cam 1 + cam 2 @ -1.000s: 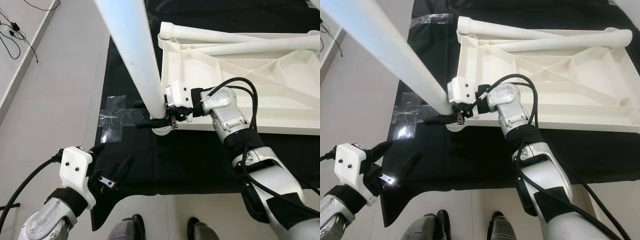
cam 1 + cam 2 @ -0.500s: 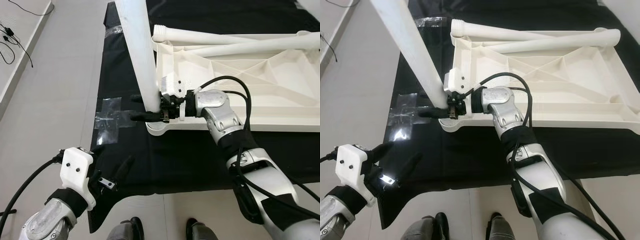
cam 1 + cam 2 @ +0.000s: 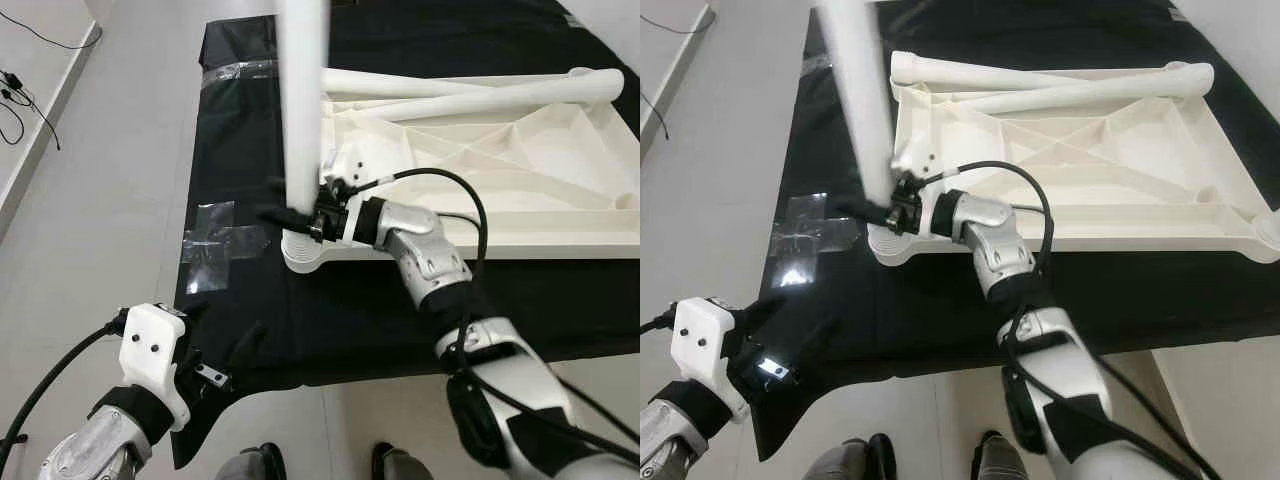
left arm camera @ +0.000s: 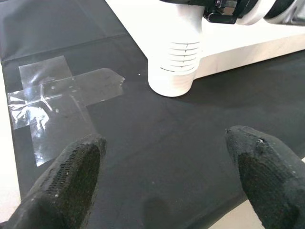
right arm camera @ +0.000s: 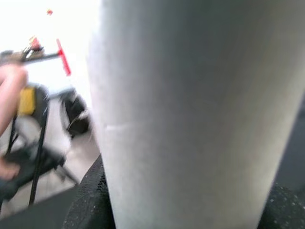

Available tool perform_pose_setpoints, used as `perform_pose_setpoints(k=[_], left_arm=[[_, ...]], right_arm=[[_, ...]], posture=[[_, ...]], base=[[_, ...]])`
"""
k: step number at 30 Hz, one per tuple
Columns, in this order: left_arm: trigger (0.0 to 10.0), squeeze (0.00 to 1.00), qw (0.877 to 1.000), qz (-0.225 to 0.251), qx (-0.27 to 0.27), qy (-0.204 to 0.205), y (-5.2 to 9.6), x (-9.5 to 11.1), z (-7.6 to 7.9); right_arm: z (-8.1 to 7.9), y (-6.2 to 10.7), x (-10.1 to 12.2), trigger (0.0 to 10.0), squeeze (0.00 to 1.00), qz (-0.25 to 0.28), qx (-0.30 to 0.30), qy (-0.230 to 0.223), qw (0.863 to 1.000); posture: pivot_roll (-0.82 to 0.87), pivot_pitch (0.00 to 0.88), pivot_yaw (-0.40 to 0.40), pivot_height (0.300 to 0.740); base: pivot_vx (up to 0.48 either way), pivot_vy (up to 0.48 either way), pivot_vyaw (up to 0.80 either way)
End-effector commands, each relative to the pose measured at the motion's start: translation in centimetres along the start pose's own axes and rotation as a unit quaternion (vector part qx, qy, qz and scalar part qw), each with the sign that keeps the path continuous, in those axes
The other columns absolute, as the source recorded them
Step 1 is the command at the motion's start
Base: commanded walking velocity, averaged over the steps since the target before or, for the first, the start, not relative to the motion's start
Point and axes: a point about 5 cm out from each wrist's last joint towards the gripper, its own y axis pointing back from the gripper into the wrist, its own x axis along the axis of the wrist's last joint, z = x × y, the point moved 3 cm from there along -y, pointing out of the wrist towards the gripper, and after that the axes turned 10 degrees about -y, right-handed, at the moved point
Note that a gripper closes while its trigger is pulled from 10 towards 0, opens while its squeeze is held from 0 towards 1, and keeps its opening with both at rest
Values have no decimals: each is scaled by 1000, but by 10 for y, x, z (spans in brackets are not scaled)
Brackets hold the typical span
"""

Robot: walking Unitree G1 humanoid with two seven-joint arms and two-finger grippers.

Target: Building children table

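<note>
Now the white leg (image 3: 302, 100) is standing almost straight up; a second ago it was leaning. The right hand (image 3: 300, 214) is squeezing the leg near its bottom end, right over the round corner socket (image 4: 173, 62) of the upside-down white tabletop (image 3: 520, 170). Two more legs (image 3: 1040, 85) are lying on its far edge. The left hand (image 3: 215, 350) is hanging open above the black cloth (image 3: 330, 320), near clear tape (image 4: 57, 102).

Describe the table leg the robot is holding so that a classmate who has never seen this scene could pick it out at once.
Find the white tabletop lying upside down on the black mat. At its near left corner, the right gripper is clamped on a white leg. Unlike the two legs lying flat along the far edge, it stands upright in the corner socket.
</note>
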Motion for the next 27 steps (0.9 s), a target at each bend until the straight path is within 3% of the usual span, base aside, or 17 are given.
perform_pose_setpoints(k=[1,2,3,4,5,6,8,11,17,27], left_arm=[[10000,0,1000,-5,-3,-6,3,0,1],[10000,0,1000,-5,-3,-6,4,0,1],[10000,0,1000,-5,-3,-6,4,1,1],[10000,0,1000,-5,-3,-6,4,1,1],[10000,0,1000,-5,-2,-6,4,1,0],[10000,0,1000,-5,-2,-6,4,1,0],[10000,0,1000,-4,-1,-7,4,1,0],[10000,0,1000,-3,0,-11,2,0,-1],[10000,0,1000,-1,-1,-12,0,0,-2],[10000,0,999,18,25,-9,-6,7,-17]], right_arm=[[2,11,-56,10000,0,-82,-38,-75,993],[-6,8,-66,10000,0,-93,-63,-60,992],[-14,7,-84,10000,0,-131,-129,-31,982],[-14,7,-84,10000,0,-131,-129,-31,982],[-19,7,-94,10000,0,-152,-178,-6,972],[-19,7,-94,10000,0,-152,-178,-6,972],[-37,1,-94,10000,0,-122,-236,16,964],[-45,-11,-79,10000,0,-75,-241,39,967],[-45,-17,-78,10000,0,-78,-233,40,969],[-41,-15,-69,10000,0,-77,-282,27,956]], posture=[[83,298,53,740],[83,299,50,740],[74,301,49,740],[74,301,49,740],[74,301,49,740],[74,301,49,740],[80,299,49,740],[72,290,48,740],[67,288,45,740],[66,262,37,740]], base=[[0,0,0],[0,0,0],[0,0,0],[0,0,0],[0,0,0],[0,0,0],[0,0,0],[0,0,0],[0,0,0],[0,0,0]])
